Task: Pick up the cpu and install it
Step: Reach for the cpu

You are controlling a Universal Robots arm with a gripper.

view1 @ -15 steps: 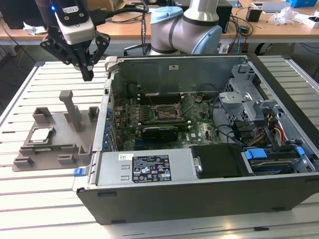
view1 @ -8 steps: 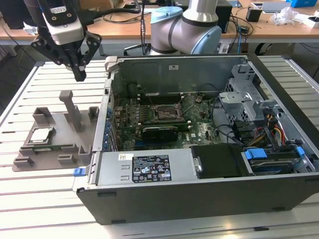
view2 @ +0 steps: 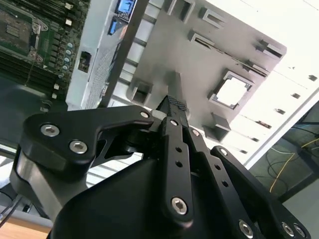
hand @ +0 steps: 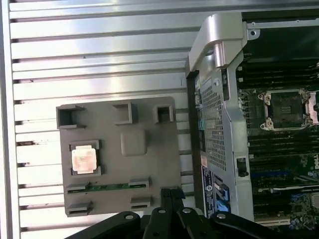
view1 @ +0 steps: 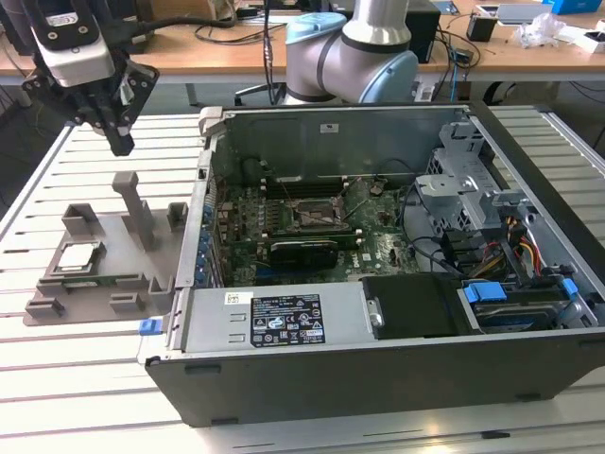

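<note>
Gripper hangs in the air over the far end of the grey fixture tray, clear of it and touching nothing. In both wrist views the fingertips sit pressed together to a single narrow point with nothing clamped between them. Fixture tray lies flat on the white slatted table, just beside the open computer case, on the exterior view's left of it. The cpu rests lid-up in a square pocket of the tray, on the side away from the case; the first wrist view shows it as a pale square framed by low raised corners, and the second wrist view shows it seated level in the same pocket. A thin green memory strip lies in a slot of the tray next to the cpu pocket, held between small grey clips. An upright grey post stands near the tray's middle, between the cpu and the case wall. Gripper tip is well apart from the cpu. The case lies on its side with the panel off. It holds a green motherboard on its floor, with a black-framed square socket near the board's centre, also seen in the first wrist view. On the exterior view's right, the case holds a metal drive cage, a bundle of coloured cables and blue tabs.
</note>
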